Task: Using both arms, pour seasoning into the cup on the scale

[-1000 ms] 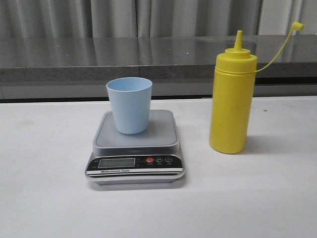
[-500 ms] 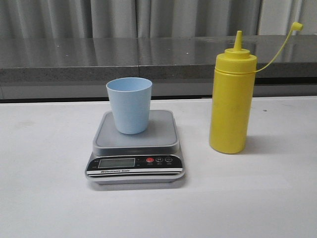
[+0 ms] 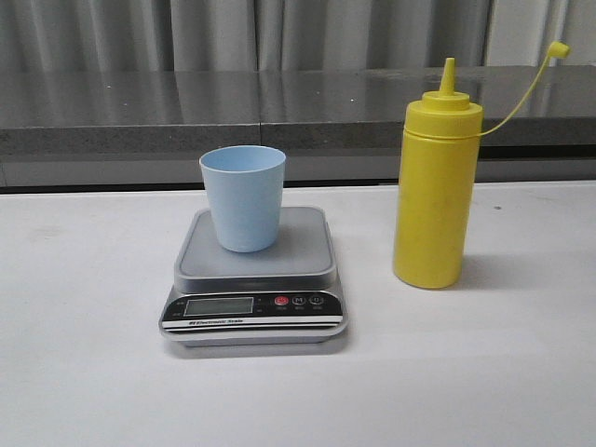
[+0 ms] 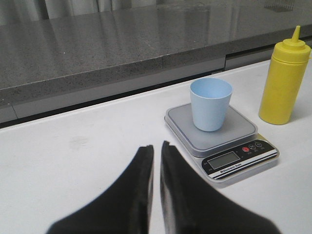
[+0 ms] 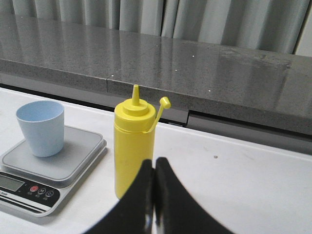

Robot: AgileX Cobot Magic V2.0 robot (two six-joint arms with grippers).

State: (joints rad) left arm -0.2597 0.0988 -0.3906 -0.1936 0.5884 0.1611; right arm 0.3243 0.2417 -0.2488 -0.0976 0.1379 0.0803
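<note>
The pale blue cup [image 3: 243, 197] stands upright on the steel platform of the scale [image 3: 300, 253], whose display faces the table's front edge. To its right the yellow seasoning bottle [image 3: 438, 196] stands upright on the table, nozzle uncovered, its cap [image 3: 559, 48] hanging out on its tether. Neither arm shows in the front view. In the left wrist view my left gripper [image 4: 157, 145] is shut with only a thin slit, empty, well short of the scale [image 4: 241, 127] and cup [image 4: 210, 104]. In the right wrist view my right gripper [image 5: 154, 160] is shut and empty, well short of the bottle [image 5: 134, 141].
A dark grey stone ledge [image 3: 279, 107] runs along the back of the white table [image 3: 93, 372], with grey curtains behind it. The bottle stands about a hand's width right of the scale.
</note>
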